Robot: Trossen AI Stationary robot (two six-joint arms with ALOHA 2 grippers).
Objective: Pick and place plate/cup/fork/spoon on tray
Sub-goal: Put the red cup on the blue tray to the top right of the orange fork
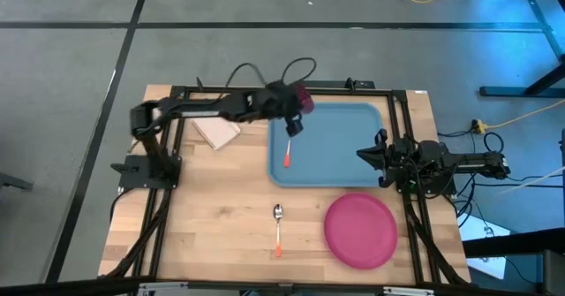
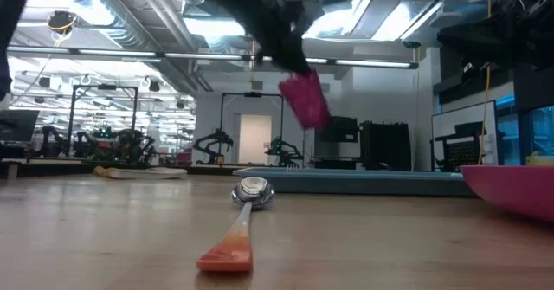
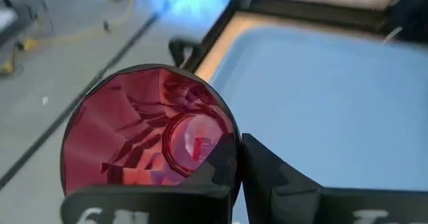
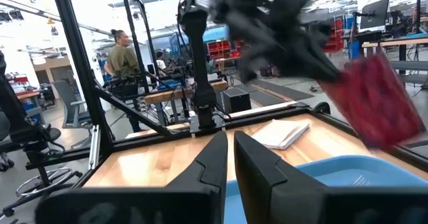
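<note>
The cup (image 1: 305, 100) hangs tilted in the air over the tray's (image 1: 353, 146) far left corner, clamped by the left gripper (image 1: 298, 102). The fork (image 1: 291, 144) lies inside near the left rim (the rest of the tray bare). The right gripper (image 1: 364, 154), fingers nearly together and empty, waits at the right rim.
</note>
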